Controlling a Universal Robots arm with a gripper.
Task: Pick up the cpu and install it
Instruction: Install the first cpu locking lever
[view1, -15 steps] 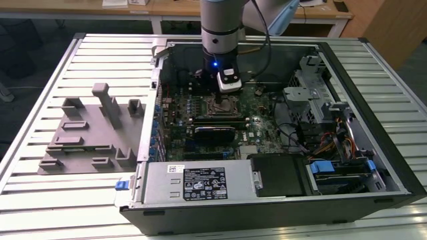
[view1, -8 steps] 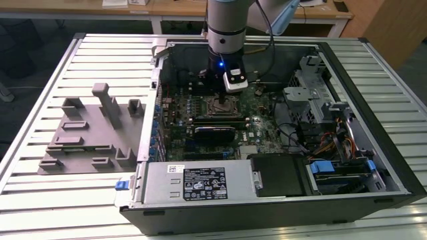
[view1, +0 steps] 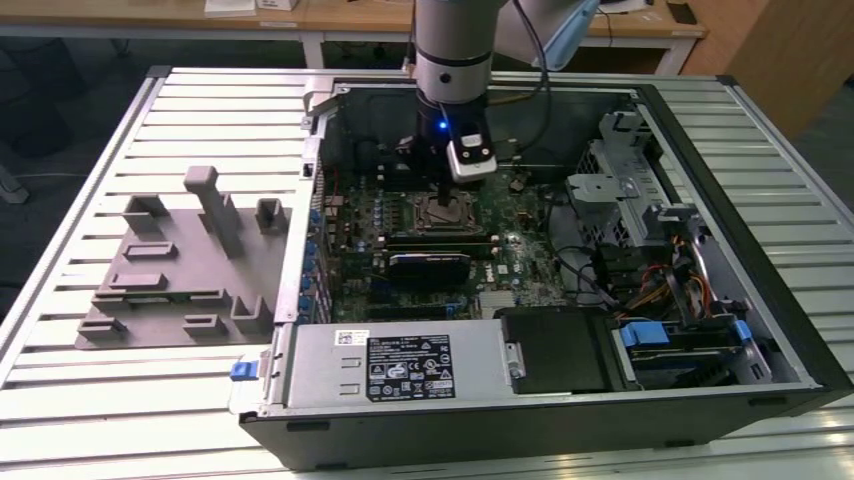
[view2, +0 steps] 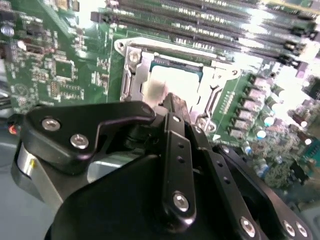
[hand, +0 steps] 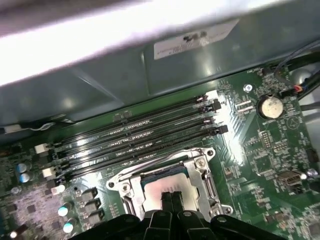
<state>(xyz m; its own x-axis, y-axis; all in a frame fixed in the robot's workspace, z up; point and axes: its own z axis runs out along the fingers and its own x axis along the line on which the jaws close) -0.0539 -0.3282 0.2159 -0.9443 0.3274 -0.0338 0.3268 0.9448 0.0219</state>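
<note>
- Cpu (hand: 162, 187): near edge hidden behind the claw (hand: 172, 199) in both wrist views.
- Bench (view1: 80, 180): corners cut off by the exterior view's edges.

Exterior view looks down from afar; both wrist views hover near the socket (hand: 170, 187)

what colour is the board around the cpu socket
Green: the motherboard around the socket frame shows best in the first wrist view.

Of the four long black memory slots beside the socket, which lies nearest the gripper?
The black slot bordering the metal socket frame, where the gripper sits; the other three lie beyond it.
</note>
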